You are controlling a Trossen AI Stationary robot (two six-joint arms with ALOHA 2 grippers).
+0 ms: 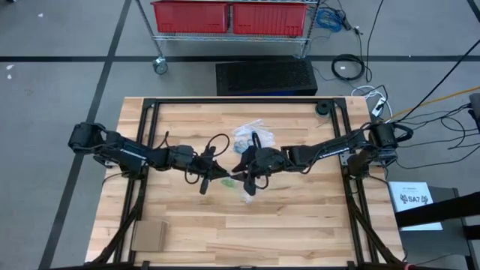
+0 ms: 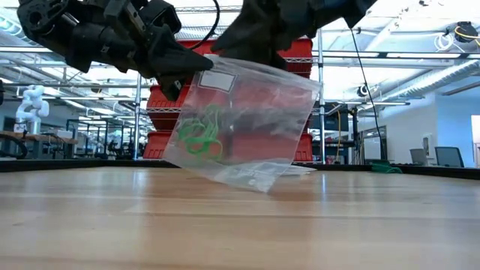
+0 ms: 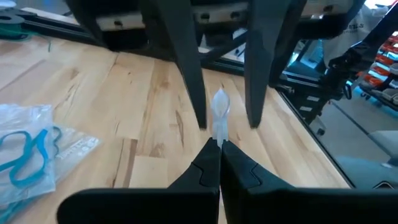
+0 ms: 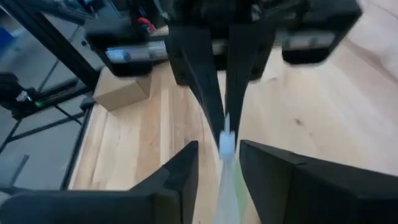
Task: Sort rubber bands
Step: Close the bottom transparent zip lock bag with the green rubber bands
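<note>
near the middle of the wooden surface [image 1: 187, 217] both arms meet over a clear plastic bag [image 2: 247, 124] lifted off the wood, its lower corner hanging just above it. the left claw [image 3: 218, 144] is pinched shut on the bag's top edge. the right claw [image 4: 219, 155] stands partly open with the bag's edge between its fingers, not clamped. green rubber bands [image 2: 201, 133] sit inside the raised bag. another bag with blue rubber bands [image 3: 25, 155] lies flat toward the far edge.
</note>
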